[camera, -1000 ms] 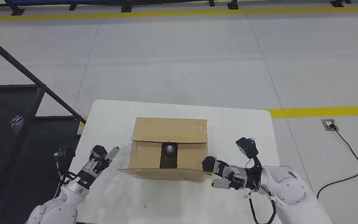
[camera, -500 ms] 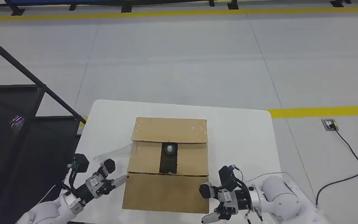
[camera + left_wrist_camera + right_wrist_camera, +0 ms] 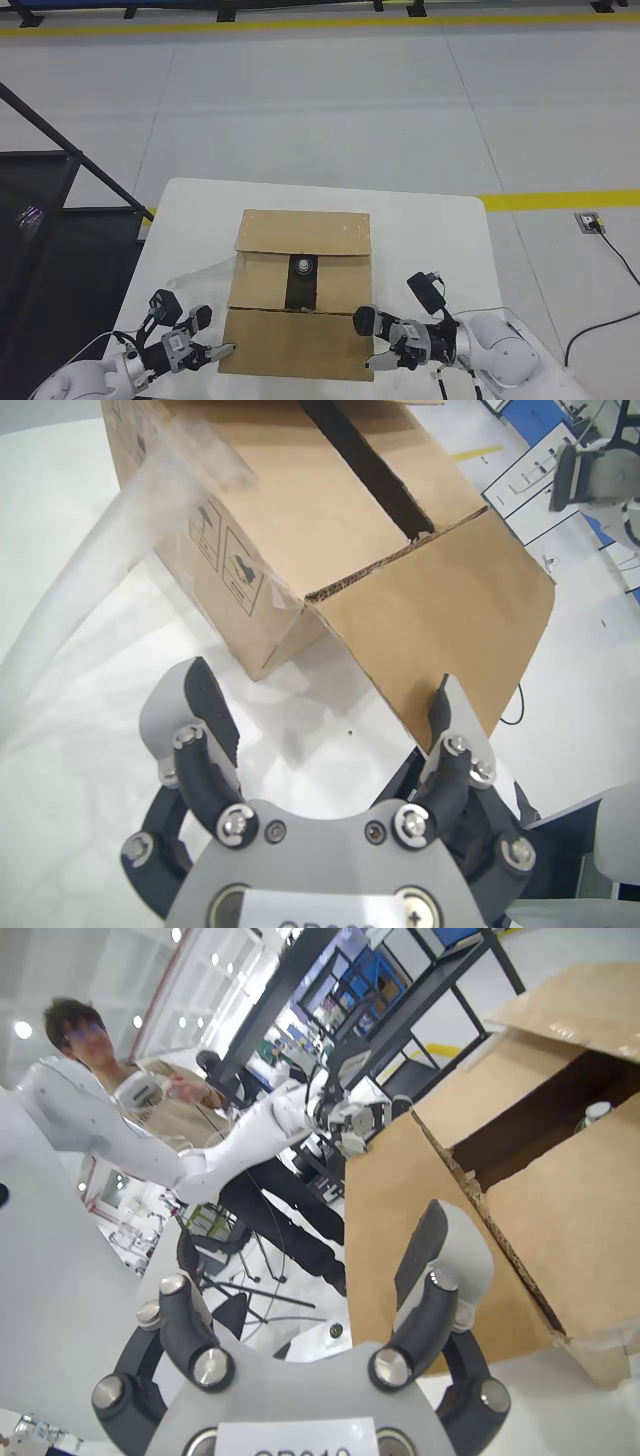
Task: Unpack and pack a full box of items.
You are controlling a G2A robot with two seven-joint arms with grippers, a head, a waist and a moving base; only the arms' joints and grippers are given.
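Sitting in the middle of the tabletop, the box is partly open. Its far flap lies flat over the top, towards the far edge. The near flap is folded out and down towards the near edge. Between the inner flaps runs a dark gap, and a bottle cap shows inside it. A clear strip hangs off the box's left side and trails over the tabletop towards the left edge.

The left gripper is by the near-left corner of the tabletop, at the left end of the near flap. It is spread wide and clamps nothing. One finger touches the flap's outer corner. The other finger stands over bare tabletop, well apart from the cardboard.

The right gripper is at the right end of the same flap, near the near edge. It is also spread wide with nothing clamped. In the right wrist view one finger lies in front of the flap's face, and the other sits out beyond the flap's edge. Whether that first finger presses on the cardboard cannot be told.
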